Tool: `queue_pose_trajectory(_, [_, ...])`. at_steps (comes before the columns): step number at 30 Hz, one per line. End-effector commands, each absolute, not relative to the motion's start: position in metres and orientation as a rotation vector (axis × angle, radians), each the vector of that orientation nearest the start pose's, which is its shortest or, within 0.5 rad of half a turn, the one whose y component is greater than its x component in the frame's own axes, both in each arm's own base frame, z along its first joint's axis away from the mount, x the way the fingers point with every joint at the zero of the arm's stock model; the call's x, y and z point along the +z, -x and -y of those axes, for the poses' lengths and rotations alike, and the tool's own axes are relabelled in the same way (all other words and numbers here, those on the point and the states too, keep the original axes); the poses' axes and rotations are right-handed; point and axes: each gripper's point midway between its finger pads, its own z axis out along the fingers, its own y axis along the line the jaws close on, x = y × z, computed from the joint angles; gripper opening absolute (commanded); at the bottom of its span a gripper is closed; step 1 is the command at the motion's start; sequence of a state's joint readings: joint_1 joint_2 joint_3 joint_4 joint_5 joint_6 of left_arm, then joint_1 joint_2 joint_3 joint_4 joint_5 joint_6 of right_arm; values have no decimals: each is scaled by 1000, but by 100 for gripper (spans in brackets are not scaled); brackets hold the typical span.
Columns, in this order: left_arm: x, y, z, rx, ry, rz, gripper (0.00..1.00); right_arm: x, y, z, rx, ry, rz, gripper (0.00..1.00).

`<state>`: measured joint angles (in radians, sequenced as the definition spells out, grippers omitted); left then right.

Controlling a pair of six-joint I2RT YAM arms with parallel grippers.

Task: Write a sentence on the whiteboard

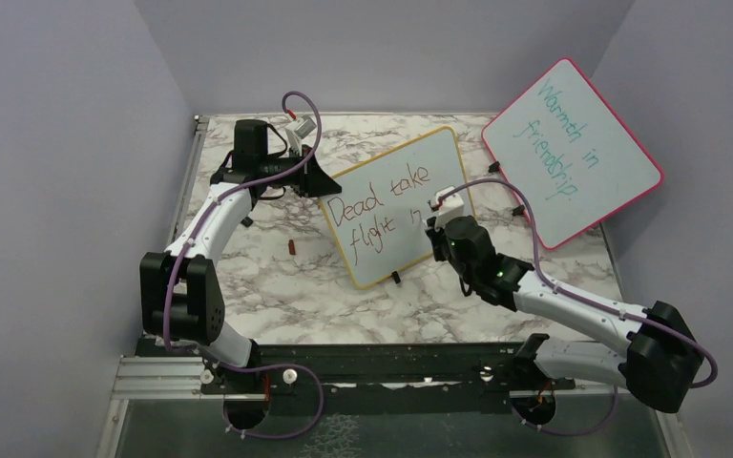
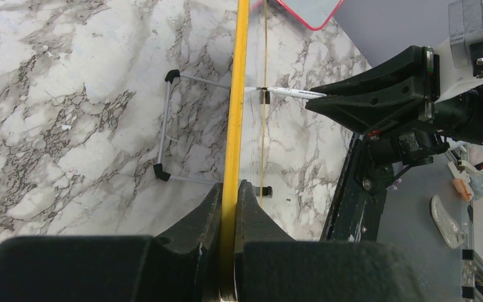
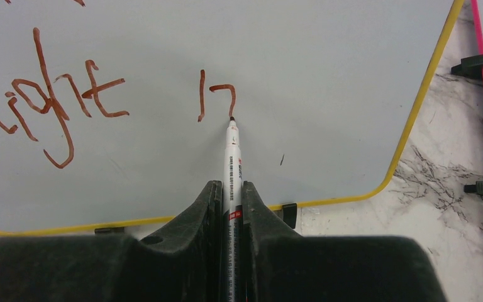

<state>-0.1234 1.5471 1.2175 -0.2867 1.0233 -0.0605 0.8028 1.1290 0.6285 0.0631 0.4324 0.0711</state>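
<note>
The whiteboard is being propped tilted on the marbled surface, its yellow edge being clamped by the left hand. A marker is being gripped by the right hand, its tip being pressed to the board just after the sentence, "Dead take flight", where a fresh stroke is being drawn.

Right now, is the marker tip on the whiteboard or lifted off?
On. The marker tip meets the end of a fresh stroke on the whiteboard, held in the shut right gripper.
</note>
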Motion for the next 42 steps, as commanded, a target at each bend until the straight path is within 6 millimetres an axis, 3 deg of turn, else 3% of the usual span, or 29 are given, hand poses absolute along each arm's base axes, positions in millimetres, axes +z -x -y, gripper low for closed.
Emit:
queue_pose_trajectory(1, [171, -379, 165, -947, -548, -2151, 0, 152, -290, -194, 134, 429, -1919, 0])
queue_pose_trajectory(15, [172, -378, 165, -947, -550, -2148, 0, 176, -307, -190, 122, 350, -1831, 1])
queue_pose_trajectory(28, [173, -378, 165, -948, -552, -2146, 0, 176, -312, -197, 166, 365, -1822, 1])
queue_pose_trajectory(42, [173, -378, 165, -947, -552, -2146, 0, 161, -306, -200, 181, 413, -1875, 0])
